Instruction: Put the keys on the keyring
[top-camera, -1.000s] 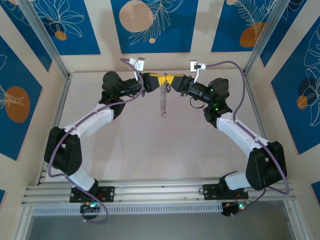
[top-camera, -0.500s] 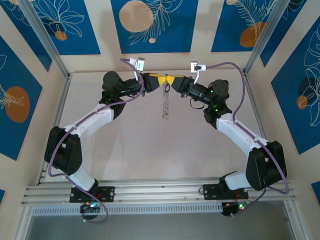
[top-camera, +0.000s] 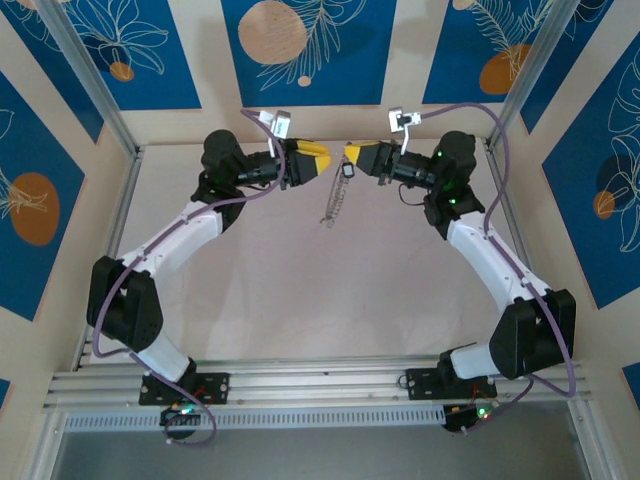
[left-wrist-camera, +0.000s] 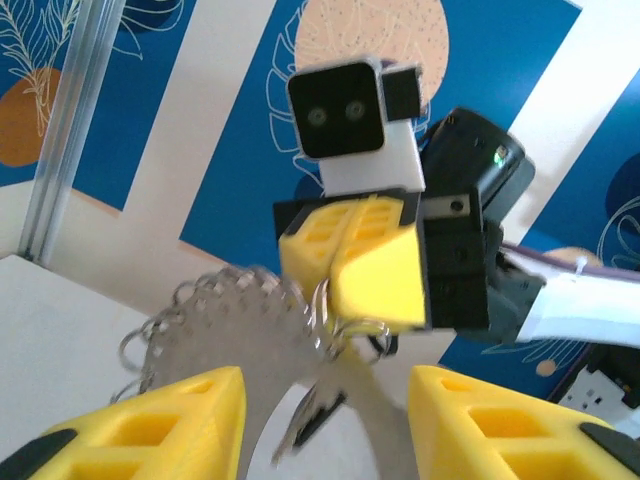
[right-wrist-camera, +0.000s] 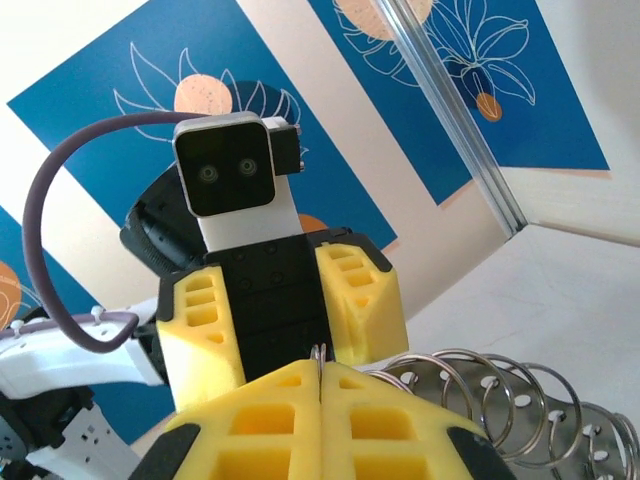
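Keyring (top-camera: 332, 205) in right pincer (top-camera: 350, 153), above table (top-camera: 300, 290)

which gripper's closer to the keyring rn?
Right. The right gripper is shut on the top of the keyring, which hangs below it. The left gripper is open just beside it, with no visible contact.

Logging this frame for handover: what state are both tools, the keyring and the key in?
Left tool: open, holding nothing.
Right tool: shut on the silvery-grey coiled wire keyring.
Keyring: clamped at its top, hanging loose from the right tool.
Small dark tag-headed key: dangling just under the right tool; whether threaded, cannot tell.
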